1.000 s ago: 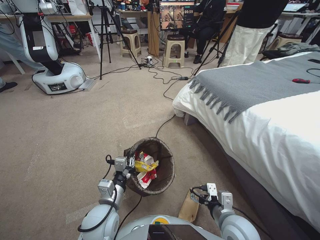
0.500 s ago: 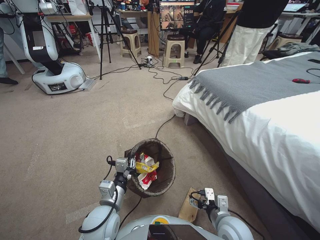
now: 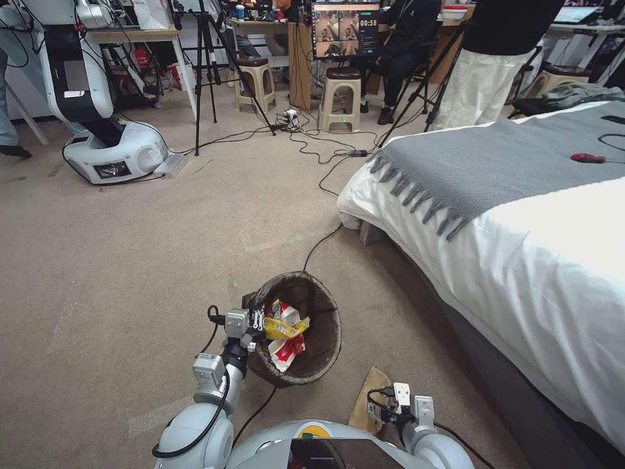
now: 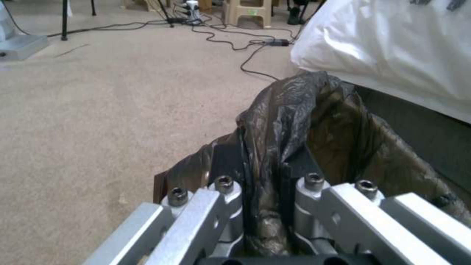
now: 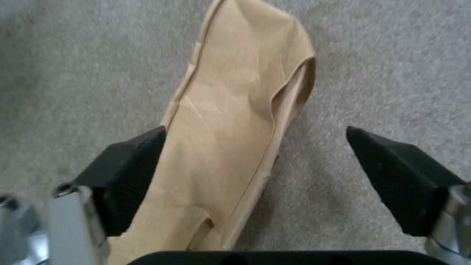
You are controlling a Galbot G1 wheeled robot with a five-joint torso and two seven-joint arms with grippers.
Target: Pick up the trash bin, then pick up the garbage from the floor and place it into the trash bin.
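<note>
1. Your right gripper (image 5: 255, 173) hangs wide open over the tan paper bag (image 5: 235, 147), flat on the carpet (image 3: 163, 260) — it may slip the pads.
2. Your left gripper (image 4: 260, 184) pinches the trash bin (image 3: 312, 319) by its liner — thin plastic could tear.

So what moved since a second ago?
The right gripper came down and back toward the robot, open over the tan paper bag on the carpet. The left gripper stayed shut on the trash bin rim; the bin barely shifted.
</note>
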